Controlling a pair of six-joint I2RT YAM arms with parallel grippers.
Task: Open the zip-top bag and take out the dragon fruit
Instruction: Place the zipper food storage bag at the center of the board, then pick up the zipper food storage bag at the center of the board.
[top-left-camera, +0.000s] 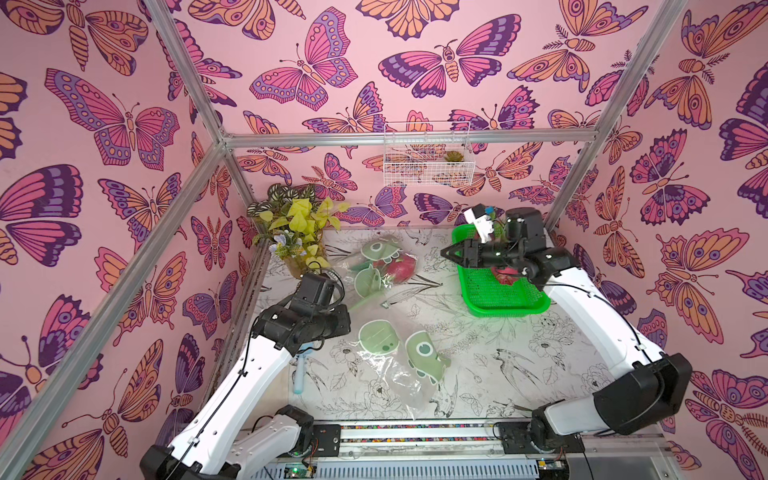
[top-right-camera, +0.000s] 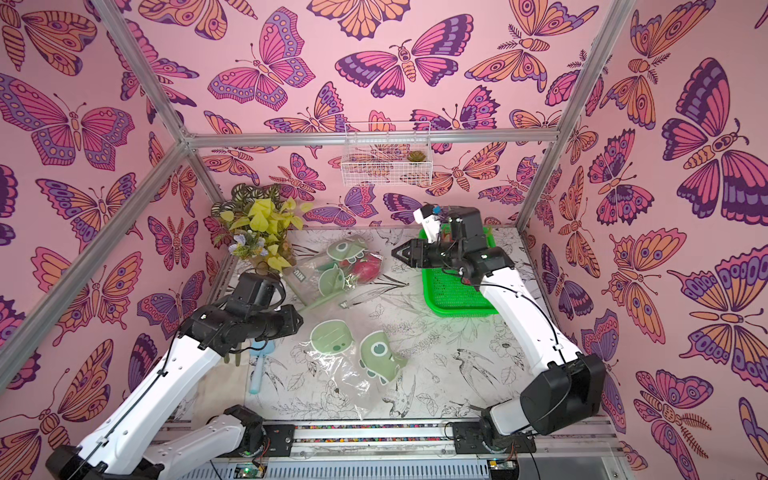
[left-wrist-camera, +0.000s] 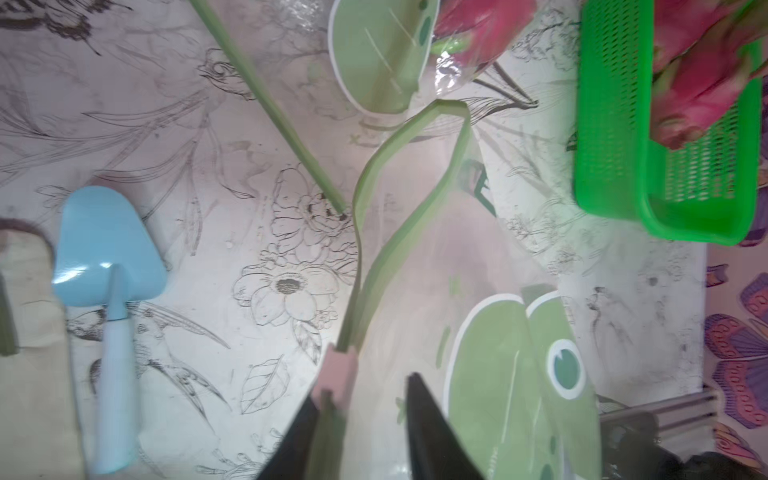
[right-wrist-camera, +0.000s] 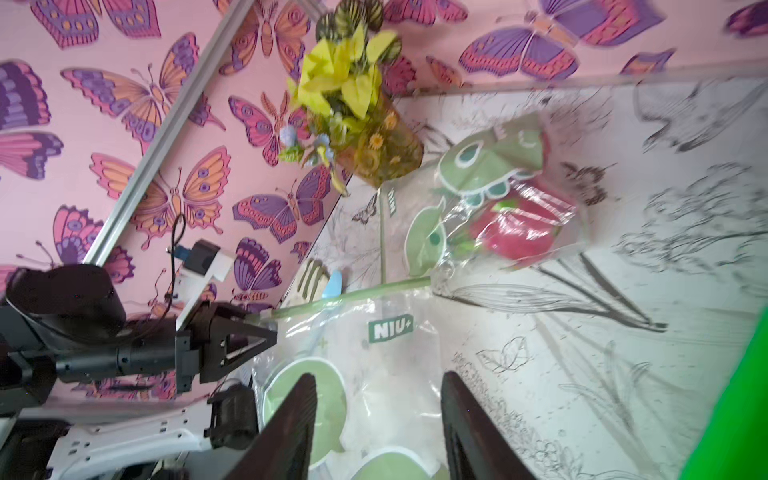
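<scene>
A zip-top bag (top-left-camera: 380, 266) at the back still holds a magenta dragon fruit (top-left-camera: 402, 266) (right-wrist-camera: 519, 232). More dragon fruit (top-left-camera: 505, 276) (left-wrist-camera: 698, 91) lie in the green basket (top-left-camera: 498, 305). A second, empty bag (top-left-camera: 399, 365) (left-wrist-camera: 519, 374) lies nearer, with its green zip strip (left-wrist-camera: 374, 257) parted into a loop. My left gripper (left-wrist-camera: 365, 386) is open at the end of that strip, and the pink slider (left-wrist-camera: 336, 374) rests against one finger. My right gripper (top-left-camera: 444, 251) (right-wrist-camera: 380, 376) hovers open and empty by the basket's left rim.
A potted plant (top-left-camera: 299, 232) stands at the back left corner. A blue trowel (top-left-camera: 301, 374) (left-wrist-camera: 110, 266) lies under the left arm beside a beige cloth (left-wrist-camera: 33, 353). A white wire basket (top-left-camera: 428, 153) hangs on the back wall.
</scene>
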